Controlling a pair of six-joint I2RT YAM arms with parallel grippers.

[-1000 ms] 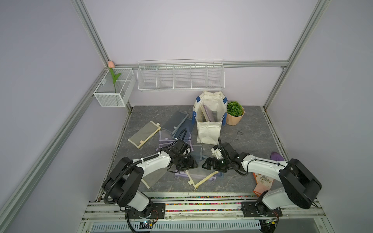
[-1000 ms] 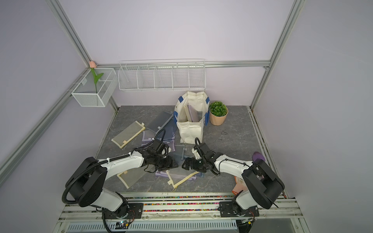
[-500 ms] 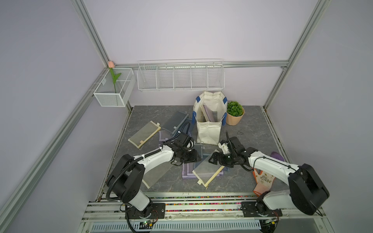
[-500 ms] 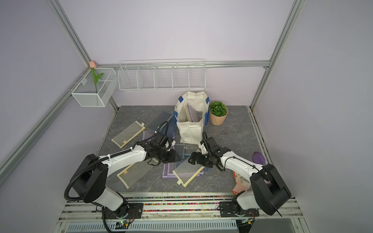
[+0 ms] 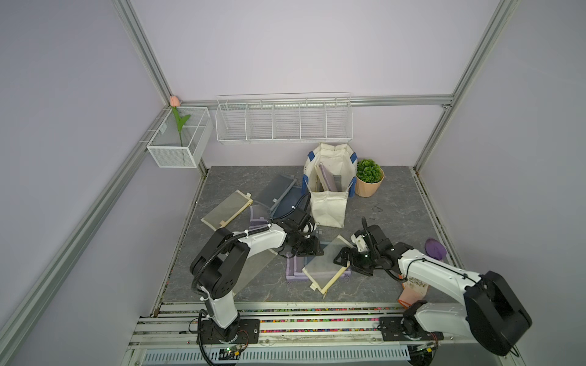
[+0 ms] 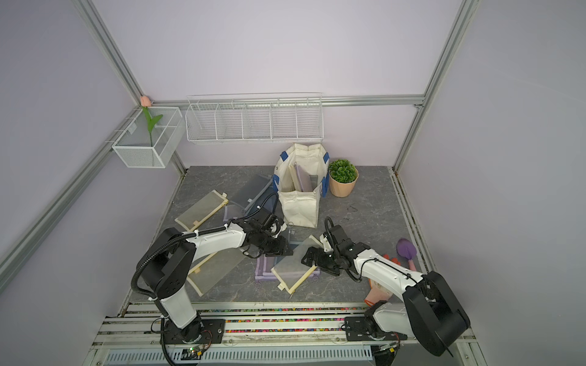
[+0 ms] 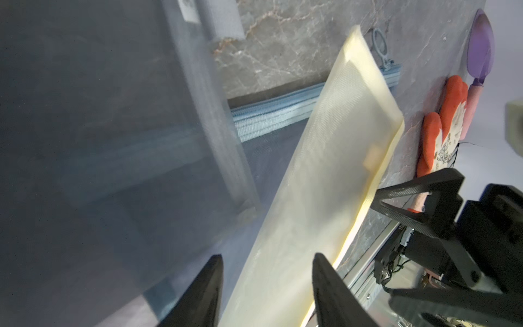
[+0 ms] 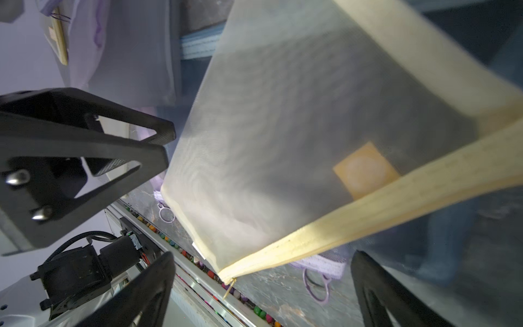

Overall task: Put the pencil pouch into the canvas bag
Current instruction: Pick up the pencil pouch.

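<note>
The pencil pouch (image 5: 325, 267), cream mesh with yellow trim, lies tilted on purple pouches in the middle of the floor. Its right edge is raised. My left gripper (image 5: 312, 250) is at its far left corner. In the left wrist view its fingers stand apart with the pouch (image 7: 325, 170) running between them, and no pinch shows. My right gripper (image 5: 341, 260) is wide open at the pouch's right edge. The pouch's zip corner (image 8: 297, 127) hangs over the gap between its fingers. The canvas bag (image 5: 329, 202) stands upright behind, open at the top, with a purple pouch inside.
A potted plant (image 5: 367, 180) stands right of the bag. Other pouches lie at the left: cream (image 5: 226, 210), grey (image 5: 279, 187) and one under the left arm (image 5: 257, 269). A purple trowel (image 5: 434, 248) and an orange glove (image 7: 444, 127) lie at the right. Wire baskets (image 5: 283, 120) hang on the back wall.
The pouch shifted to the right. Both grippers moved right with it, and the left jaws narrowed.
</note>
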